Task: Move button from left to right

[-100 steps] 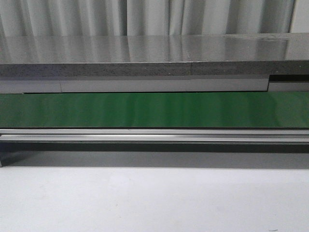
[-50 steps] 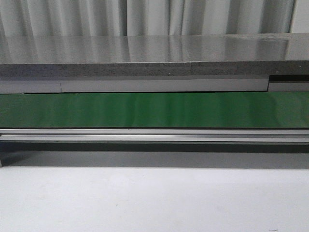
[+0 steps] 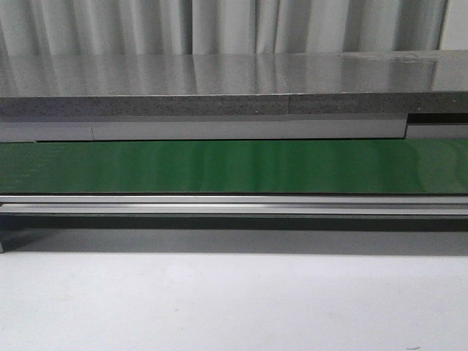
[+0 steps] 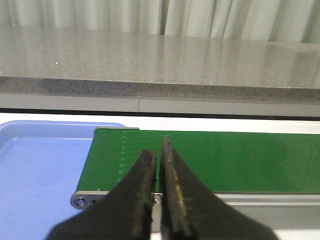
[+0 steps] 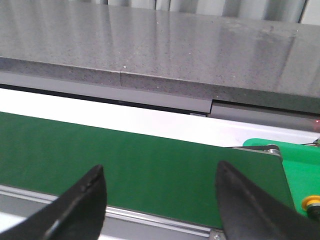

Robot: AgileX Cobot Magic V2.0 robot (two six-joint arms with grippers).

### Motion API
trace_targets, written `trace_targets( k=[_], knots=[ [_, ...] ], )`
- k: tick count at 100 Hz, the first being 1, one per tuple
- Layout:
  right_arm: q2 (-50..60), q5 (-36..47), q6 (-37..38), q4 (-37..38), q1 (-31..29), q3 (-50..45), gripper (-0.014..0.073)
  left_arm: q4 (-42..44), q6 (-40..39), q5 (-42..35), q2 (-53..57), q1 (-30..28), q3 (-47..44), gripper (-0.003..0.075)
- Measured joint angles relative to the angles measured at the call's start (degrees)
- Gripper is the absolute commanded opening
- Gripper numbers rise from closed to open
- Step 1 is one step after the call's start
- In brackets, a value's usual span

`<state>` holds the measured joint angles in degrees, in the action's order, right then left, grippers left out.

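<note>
At the far left a blue tray (image 4: 30, 165) lies just beside the left end of the green belt (image 3: 234, 167), where a small roller end shows at the near corner. The left gripper (image 4: 159, 150) hangs over that end of the belt, its two dark fingers pressed together with only a thin slit between them and nothing held. The belt runs straight across to the right, with a metal rail (image 3: 234, 205) along its near edge and a white table (image 3: 234, 307) nearer still. Behind the belt a grey speckled counter (image 3: 219, 80) spans the scene, with a pale curtain (image 3: 219, 25) beyond it. Further right, the right gripper (image 5: 160, 172) hovers above the belt near its right end, fingers spread wide and empty. Just past that end sits a bright green plate (image 5: 300, 170), and on it, cut off by the picture's edge, a small yellow disc (image 5: 310, 202). I cannot tell whether that is the button; no view shows it clearly.
</note>
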<state>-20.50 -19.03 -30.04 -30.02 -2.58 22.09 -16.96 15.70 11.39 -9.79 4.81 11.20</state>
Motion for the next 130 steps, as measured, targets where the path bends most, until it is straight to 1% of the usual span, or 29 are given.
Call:
trace_targets(
  k=[8, 15, 48, 53, 130],
  knots=[
    [2.85, -2.05, 0.00, -0.04, 0.00, -0.77, 0.0372, 0.00, 0.00, 0.00, 0.00, 0.00, 0.00, 0.0005],
    [4.23, -3.28, 0.00, -0.04, 0.00, -0.98, 0.0297, 0.00, 0.00, 0.00, 0.00, 0.00, 0.00, 0.0005],
    [4.62, -3.79, 0.00, -0.04, 0.00, -0.98, -0.0130, 0.00, 0.00, 0.00, 0.00, 0.00, 0.00, 0.0005],
    [4.62, -3.79, 0.00, -0.04, 0.00, -0.98, -0.0118, 0.00, 0.00, 0.00, 0.00, 0.00, 0.00, 0.0005],
    [4.62, -3.79, 0.00, -0.04, 0.00, -0.98, -0.0121, 0.00, 0.00, 0.00, 0.00, 0.00, 0.00, 0.0005]
  ],
)
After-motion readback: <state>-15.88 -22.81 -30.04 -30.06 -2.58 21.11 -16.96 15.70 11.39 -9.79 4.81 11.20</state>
